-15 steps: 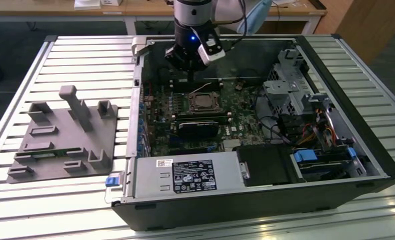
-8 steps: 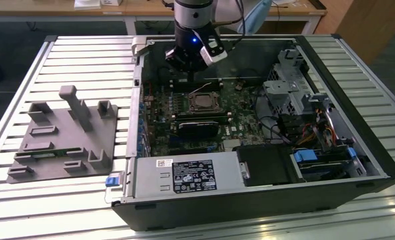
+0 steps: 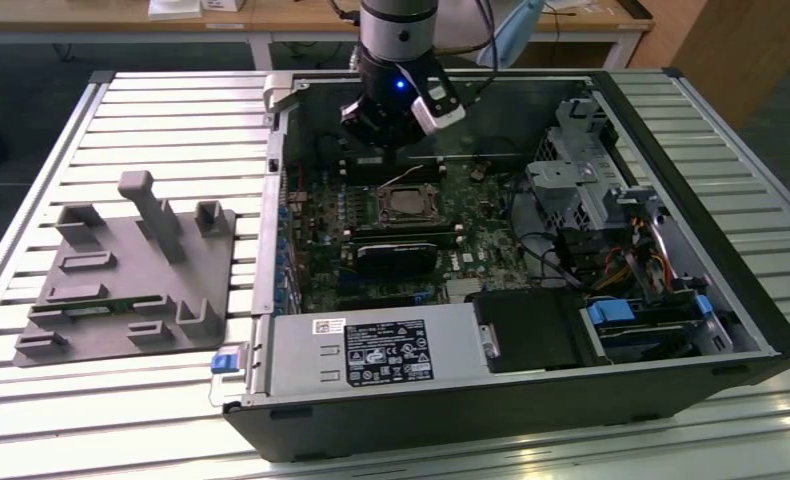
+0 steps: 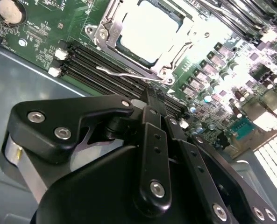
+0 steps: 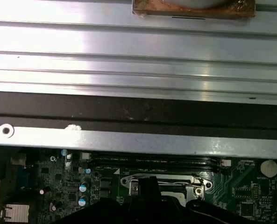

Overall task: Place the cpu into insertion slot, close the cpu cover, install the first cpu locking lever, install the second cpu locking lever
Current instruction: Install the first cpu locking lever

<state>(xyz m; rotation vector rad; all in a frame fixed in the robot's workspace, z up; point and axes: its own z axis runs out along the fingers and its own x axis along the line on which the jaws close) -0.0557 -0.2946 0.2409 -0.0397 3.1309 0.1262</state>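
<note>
Upper middle of the second wrist view: cpu (image 4: 150,28) sits in the insertion slot (image 3: 380,212), and the cpu cover (image 4: 111,21) looks folded down around it. The wire lever (image 4: 129,74) sticks out at an angle from the socket corner, probably unlatched. Pincer (image 4: 148,95) is pressed together and empty, just beside the lever. A narrow tip suits pushing wire.

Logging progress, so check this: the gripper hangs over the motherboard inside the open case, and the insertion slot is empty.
Not empty: the second wrist view shows the cpu seated in the insertion slot. The gripper does hang over the motherboard inside the open case.
</note>
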